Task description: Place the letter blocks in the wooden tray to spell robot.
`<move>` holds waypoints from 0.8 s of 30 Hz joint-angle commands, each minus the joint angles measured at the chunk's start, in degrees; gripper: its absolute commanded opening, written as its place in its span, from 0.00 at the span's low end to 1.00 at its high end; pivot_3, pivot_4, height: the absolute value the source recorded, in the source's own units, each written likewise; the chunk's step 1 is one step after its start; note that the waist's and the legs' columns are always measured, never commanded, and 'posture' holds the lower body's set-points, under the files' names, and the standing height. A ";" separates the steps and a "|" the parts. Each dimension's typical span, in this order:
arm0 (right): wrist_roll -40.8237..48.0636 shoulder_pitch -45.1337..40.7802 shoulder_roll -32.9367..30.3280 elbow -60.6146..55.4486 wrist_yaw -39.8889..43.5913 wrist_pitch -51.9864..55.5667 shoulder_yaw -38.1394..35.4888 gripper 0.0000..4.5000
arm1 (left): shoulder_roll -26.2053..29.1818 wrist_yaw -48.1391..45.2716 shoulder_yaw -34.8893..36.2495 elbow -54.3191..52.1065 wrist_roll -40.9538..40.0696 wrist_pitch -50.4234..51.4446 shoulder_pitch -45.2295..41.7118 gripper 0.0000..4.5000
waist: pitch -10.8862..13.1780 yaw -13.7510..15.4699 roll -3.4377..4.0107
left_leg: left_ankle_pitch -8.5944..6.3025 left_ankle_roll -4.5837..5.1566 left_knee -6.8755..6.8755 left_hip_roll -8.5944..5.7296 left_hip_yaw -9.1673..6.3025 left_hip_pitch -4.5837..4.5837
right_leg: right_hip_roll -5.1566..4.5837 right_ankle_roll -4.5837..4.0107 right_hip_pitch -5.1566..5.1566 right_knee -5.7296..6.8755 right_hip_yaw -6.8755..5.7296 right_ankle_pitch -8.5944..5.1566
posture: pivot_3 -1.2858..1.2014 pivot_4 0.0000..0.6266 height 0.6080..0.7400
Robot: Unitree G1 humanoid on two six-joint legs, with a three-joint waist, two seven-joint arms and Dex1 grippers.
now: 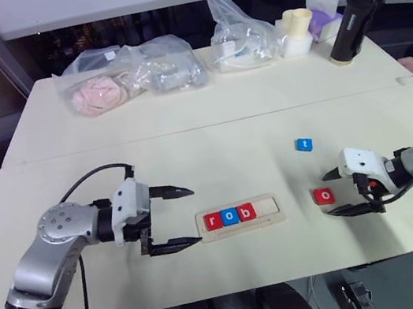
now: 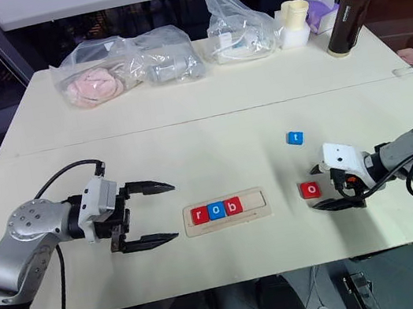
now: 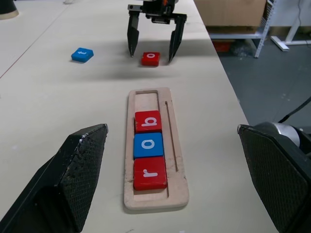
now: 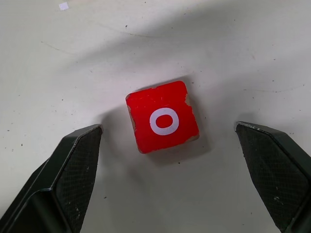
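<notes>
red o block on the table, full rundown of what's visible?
The red o block is a small flat square tile, glossy red on top with a white lowercase o, paler wood showing at chipped corners. It lies flat, face up, on the cream table, to the right of the wooden tray and apart from it. The right gripper hangs over it, fingers open on either side, not touching. Nothing else touches it.

On the counter (image 1: 210,130), the wooden tray (image 1: 241,216) holds three letter blocks (image 1: 229,216). Right of it lies the o block (image 1: 323,196), with the t block (image 1: 304,144) farther off.
</notes>
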 commanded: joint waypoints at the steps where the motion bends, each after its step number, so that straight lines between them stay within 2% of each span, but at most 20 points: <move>1: 0.66 0.30 0.85 -1.36 -0.57 0.37 -1.54 0.99 | 0.06 0.39 1.56 -1.18 -0.43 -0.67 -0.74 1.00 | 0.00 0.00 0.00 | 0.00 0.00 0.00 0.00 0.00 0.00 | 0.00 0.00 0.00 0.00 0.00 0.00 | 0.52 0.24 1.00; 4: 0.32 0.11 1.73 -1.90 -1.17 0.14 -1.14 0.99 | -0.23 0.62 1.56 -0.87 -0.38 -0.93 -0.97 1.00 | 0.00 -0.11 0.00 | 0.00 0.00 0.00 0.00 0.00 0.00 | 0.00 -0.01 0.00 0.00 0.00 0.01 | 0.52 0.24 1.00; 6: 0.41 0.01 2.24 -2.64 -1.18 0.75 -1.03 0.88 | -0.07 0.47 1.55 -0.83 -0.40 -0.94 -0.89 1.00 | -0.01 -0.19 0.01 | 0.00 0.00 0.00 0.00 0.00 0.01 | 0.00 -0.04 0.00 0.00 0.00 0.02 | 0.52 0.24 1.00; 8: 0.63 -0.17 2.64 -3.54 -1.37 1.78 -0.95 0.70 | 0.04 0.42 1.56 -0.78 -0.44 -0.90 -0.87 1.00 | -0.01 -0.10 0.01 | 0.00 0.00 0.00 0.00 0.00 0.01 | 0.00 -0.04 -0.01 0.01 0.00 0.02 | 0.52 0.24 1.00; 11: 0.77 0.31 2.62 -4.82 -0.96 1.95 -1.10 0.34 | 0.14 0.36 1.63 -0.72 -0.36 -1.03 -0.77 1.00 | 0.00 -0.01 0.03 | 0.00 0.00 0.00 0.00 0.00 0.01 | 0.00 -0.03 -0.01 0.01 0.00 0.02 | 0.52 0.24 1.00; 12: 0.73 0.43 2.62 -5.06 -0.99 2.08 -1.22 0.25 | 0.15 0.37 1.65 -0.69 -0.33 -1.06 -0.73 1.00 | 0.00 -0.01 0.03 | 0.00 0.00 0.00 0.00 0.00 0.00 | 0.00 -0.03 -0.01 0.00 0.00 0.03 | 0.52 0.24 1.00; 16: 1.34 0.40 1.05 -8.95 0.08 3.11 -2.08 0.25 | 0.24 0.41 1.78 -0.90 -0.42 -1.03 -0.41 1.00 | 0.00 0.07 0.03 | 0.00 0.00 0.00 0.00 0.00 -0.01 | -0.01 -0.03 -0.01 -0.02 0.00 0.02 | 0.52 0.24 1.00; 21: 1.81 -4.02 1.03 -15.96 2.10 5.16 -0.34 0.25 | 0.38 0.01 1.71 -1.03 -0.50 -1.04 -0.11 1.00 | 0.02 -0.27 0.06 | 0.00 0.00 0.00 0.00 0.01 -0.01 | -0.01 -0.04 -0.04 0.00 0.01 0.03 | 0.52 0.24 1.00; 24: 0.44 -11.23 5.09 -18.95 2.63 8.19 5.52 0.25 | 0.10 -0.21 1.28 -0.76 -0.38 -0.99 -0.68 1.00 | 0.02 -0.29 0.06 | 0.00 0.00 -0.01 0.01 0.00 -0.01 | -0.01 -0.06 -0.08 0.03 0.00 0.04 | 0.52 0.24 1.00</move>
